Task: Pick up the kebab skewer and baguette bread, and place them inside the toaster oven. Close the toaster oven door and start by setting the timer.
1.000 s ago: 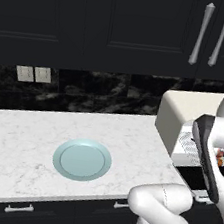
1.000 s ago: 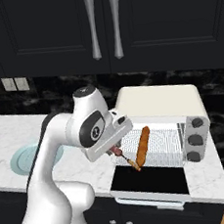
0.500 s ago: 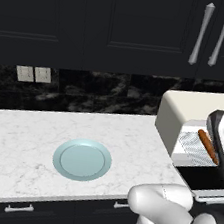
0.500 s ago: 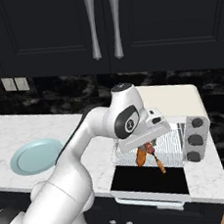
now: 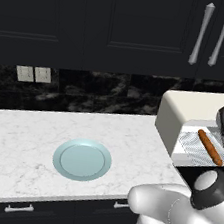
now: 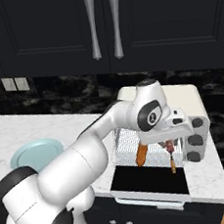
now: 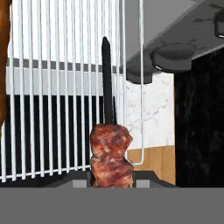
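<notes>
Tool (image 6: 170,145) grips kebab skewer (image 7: 109,148) over the rack, while the left base view shows baguette bread (image 5: 210,147) lying inside.

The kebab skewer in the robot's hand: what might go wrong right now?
The kebab skewer hangs at the wire rack's front edge; its tip could slip between the bars. The baguette bread already lies there and might get knocked. The open toaster oven door sits below, so a dropped skewer would land on it.

White marble counter (image 5: 24,137) bearing a light blue plate (image 5: 82,159) and, at right, the toaster oven (image 5: 183,119) (door open).
</notes>
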Robot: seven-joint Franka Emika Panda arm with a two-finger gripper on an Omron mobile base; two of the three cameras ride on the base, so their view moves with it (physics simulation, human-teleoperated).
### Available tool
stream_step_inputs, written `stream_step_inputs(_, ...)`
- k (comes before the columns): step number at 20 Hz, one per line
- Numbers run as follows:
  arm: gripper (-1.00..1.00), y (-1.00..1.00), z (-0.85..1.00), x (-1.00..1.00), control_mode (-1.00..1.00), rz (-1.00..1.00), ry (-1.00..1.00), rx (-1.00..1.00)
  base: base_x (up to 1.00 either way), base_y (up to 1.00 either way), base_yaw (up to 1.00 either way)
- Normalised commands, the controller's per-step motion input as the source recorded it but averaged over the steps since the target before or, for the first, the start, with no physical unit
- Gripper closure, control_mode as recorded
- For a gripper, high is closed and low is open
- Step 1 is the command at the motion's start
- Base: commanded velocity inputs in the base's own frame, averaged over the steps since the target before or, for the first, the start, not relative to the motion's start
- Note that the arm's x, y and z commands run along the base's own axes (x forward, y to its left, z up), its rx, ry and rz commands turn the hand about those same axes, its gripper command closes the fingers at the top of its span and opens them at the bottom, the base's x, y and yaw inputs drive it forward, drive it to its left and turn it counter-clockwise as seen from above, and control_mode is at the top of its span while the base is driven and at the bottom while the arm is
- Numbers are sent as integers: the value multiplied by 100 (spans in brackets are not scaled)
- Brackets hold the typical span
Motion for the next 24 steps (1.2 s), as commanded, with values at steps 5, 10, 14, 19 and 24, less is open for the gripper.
stream_step_inputs(5, 100, -6, -24, 5, -100, -33, -9, 3, 0, 0, 0)
stream_step_inputs(10, 100, 0, -30, 4, -100, -25, -23, 8, 0, 0, 0)
stream_step_inputs(14, 100, 0, -31, 1, -100, -9, -34, 3, 0, 0, 0)
stream_step_inputs(19, 100, -1, -3, 32, -100, -1, -18, 0, 0, 0, 0)
stream_step_inputs(24, 100, -7, 0, 2, -100, -3, -1, -3, 0, 0, 0)
